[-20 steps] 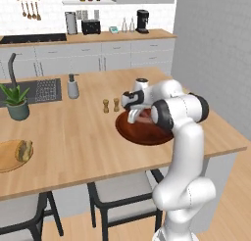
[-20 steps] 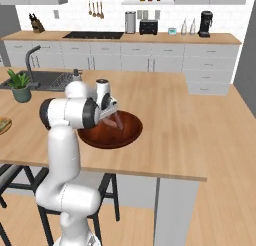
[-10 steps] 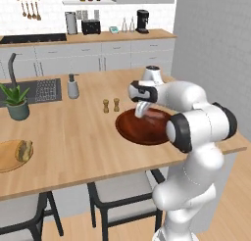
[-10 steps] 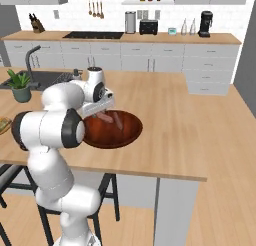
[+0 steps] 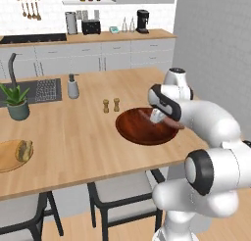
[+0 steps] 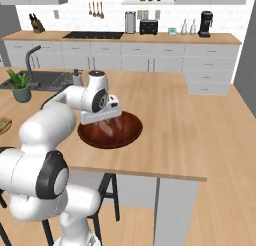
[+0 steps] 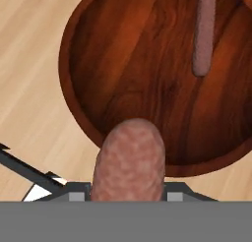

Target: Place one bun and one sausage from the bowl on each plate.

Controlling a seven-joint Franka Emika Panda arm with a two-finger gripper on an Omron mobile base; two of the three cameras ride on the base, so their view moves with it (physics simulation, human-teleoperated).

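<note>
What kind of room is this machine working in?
A home kitchen, by the look of it: a sink set in the wooden island, a coffee maker on the back counter, and utensils hanging on the wall.

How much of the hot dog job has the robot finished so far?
Done: one bun already sits on the plate at the far left of the counter. In hand: the gripper is shut on a sausage, lifted just above the wooden bowl. Left: that sausage has to reach a plate, and another sausage lies in the bowl. I can make out just that one plate in these views.
</note>
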